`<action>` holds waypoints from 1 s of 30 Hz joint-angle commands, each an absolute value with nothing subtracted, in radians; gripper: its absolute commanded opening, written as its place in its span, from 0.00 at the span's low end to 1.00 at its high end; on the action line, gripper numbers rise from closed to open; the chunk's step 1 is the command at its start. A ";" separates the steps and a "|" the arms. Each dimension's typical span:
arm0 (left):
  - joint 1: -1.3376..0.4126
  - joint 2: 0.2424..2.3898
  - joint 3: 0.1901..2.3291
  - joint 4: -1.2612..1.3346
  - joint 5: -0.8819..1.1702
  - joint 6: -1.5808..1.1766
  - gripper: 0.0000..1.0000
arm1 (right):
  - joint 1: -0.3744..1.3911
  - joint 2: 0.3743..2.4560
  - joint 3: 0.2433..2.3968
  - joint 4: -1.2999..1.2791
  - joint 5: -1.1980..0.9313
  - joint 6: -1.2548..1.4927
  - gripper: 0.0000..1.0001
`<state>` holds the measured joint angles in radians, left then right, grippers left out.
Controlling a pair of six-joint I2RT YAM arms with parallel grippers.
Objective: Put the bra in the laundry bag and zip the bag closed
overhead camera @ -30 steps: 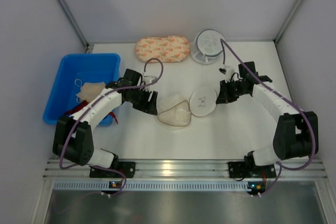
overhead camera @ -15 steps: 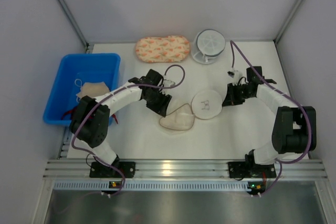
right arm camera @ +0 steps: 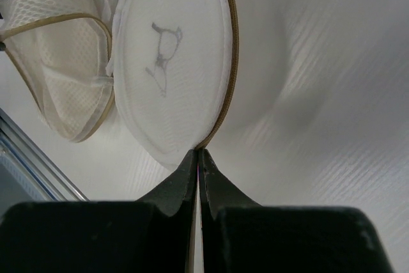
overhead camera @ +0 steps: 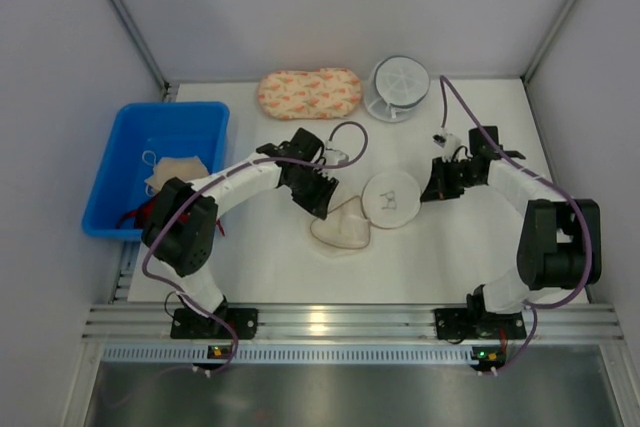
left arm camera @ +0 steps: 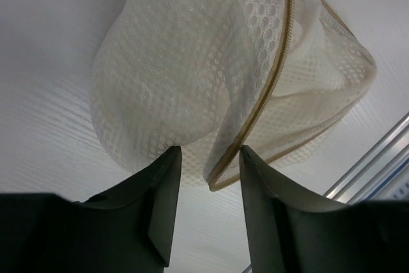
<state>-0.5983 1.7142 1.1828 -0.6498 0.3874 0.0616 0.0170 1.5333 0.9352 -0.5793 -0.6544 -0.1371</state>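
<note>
The laundry bag (overhead camera: 342, 224) lies open mid-table as two mesh domes, the right one (overhead camera: 392, 197) bearing a small dark mark. The beige bra (overhead camera: 178, 169) lies in the blue bin (overhead camera: 125, 137), away from both grippers. My left gripper (overhead camera: 322, 205) is open at the left dome's back left edge; in the left wrist view the bag (left arm camera: 192, 62) has its zipper rim (left arm camera: 220, 174) between the open fingers (left arm camera: 163, 196). My right gripper (overhead camera: 430, 187) is shut on the marked dome's rim; the right wrist view shows the jaws closed at the edge of that dome (right arm camera: 172, 62).
An oblong peach floral pouch (overhead camera: 310, 93) and a white round ribbed container (overhead camera: 400, 87) sit at the back. A red cloth (overhead camera: 140, 209) shows at the bin's near corner. Grey walls enclose the table on three sides.
My left gripper moved right at the bag's left dome. The bag shifted slightly right. My right gripper kept its hold at the marked dome's rim.
</note>
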 commanded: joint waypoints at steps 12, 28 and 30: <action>-0.535 1.940 1.715 -0.607 -0.035 0.109 0.00 | -0.103 1.525 0.971 -0.256 -0.560 0.072 0.00; -0.425 1.734 1.827 -0.664 0.112 0.175 0.98 | -0.116 1.600 1.161 -0.296 -0.595 0.072 0.95; -0.373 1.680 1.783 -0.704 0.161 0.158 0.98 | -0.124 1.568 1.180 -0.322 -0.589 0.048 0.99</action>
<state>-0.4244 1.8572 1.7981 -0.6670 0.0639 0.1452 -0.1013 1.6878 1.0943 -0.3023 -0.5854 0.0906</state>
